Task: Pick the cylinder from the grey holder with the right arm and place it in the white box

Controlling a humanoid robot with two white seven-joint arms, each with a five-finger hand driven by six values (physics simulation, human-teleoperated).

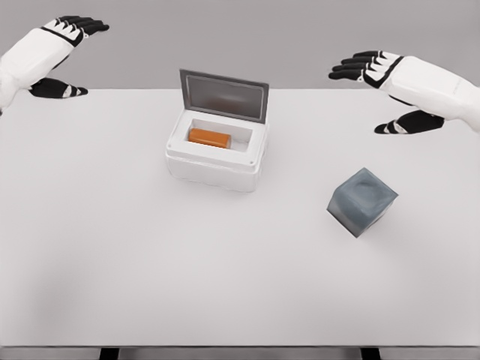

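Head view shows a broad white worktop (112, 262) filling most of the picture, with both arms raised over its far corners. Next in size is the white box (216, 159), standing well to the left of the right robot hand (384, 94) and nearer the robot than it; its grey-lined lid (223, 95) is tipped up and back at the far side, leaving the inside open. The grey holder (362, 201) comes next: a dark grey block resting tilted on the worktop, nearer the robot than the right robot hand and slightly to its left, well apart from the box. The right robot hand hovers above the far right edge of the worktop, its black fingers (358, 66) spread and stretched out toward the left, thumb hanging apart beneath them, holding nothing. The left robot hand (67, 56) hangs over the far left corner in a mirrored pose, fingers spread, thumb apart, also holding nothing. Smallest is the orange cylinder (208, 137), lying on its side inside the white box, toward the box's left end, well away from both hands and from the grey holder
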